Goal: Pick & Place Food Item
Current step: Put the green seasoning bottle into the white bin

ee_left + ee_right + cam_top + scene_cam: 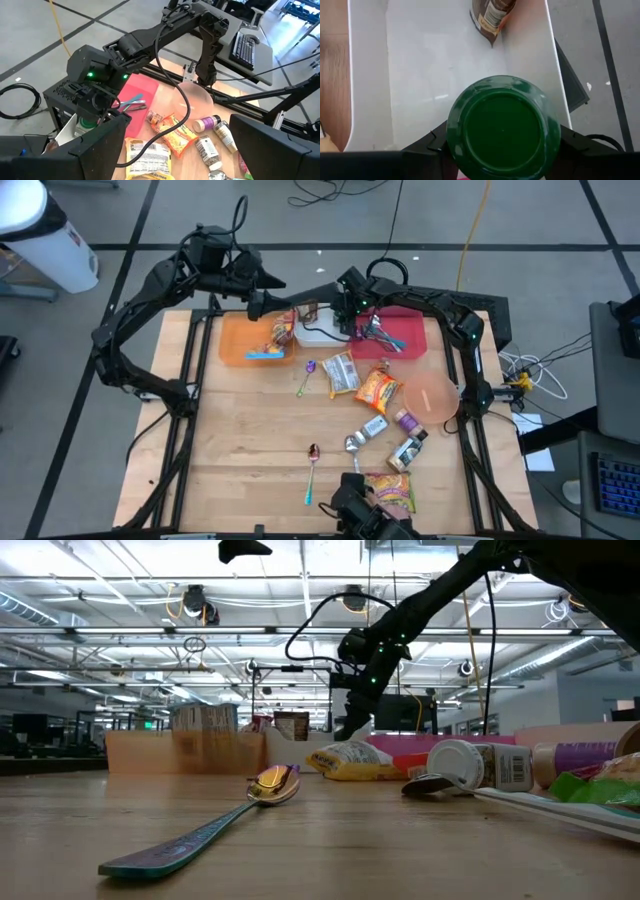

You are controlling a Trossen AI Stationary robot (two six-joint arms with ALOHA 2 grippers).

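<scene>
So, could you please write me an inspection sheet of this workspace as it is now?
Surface: wooden table, bare on its left side.
Job's things: green-lidded jar held above the white tray, which holds a brown packet; orange tray and red tray beside it.
Clutter: snack bags, bottles and spoons on the table's right half; a spoon near the front.
Grippers: right gripper shut on the jar; left gripper open, over the orange tray.
Cables: loops on both arms; loose cables on the floor.
Surroundings: keyboard on a desk; no person seen.
</scene>
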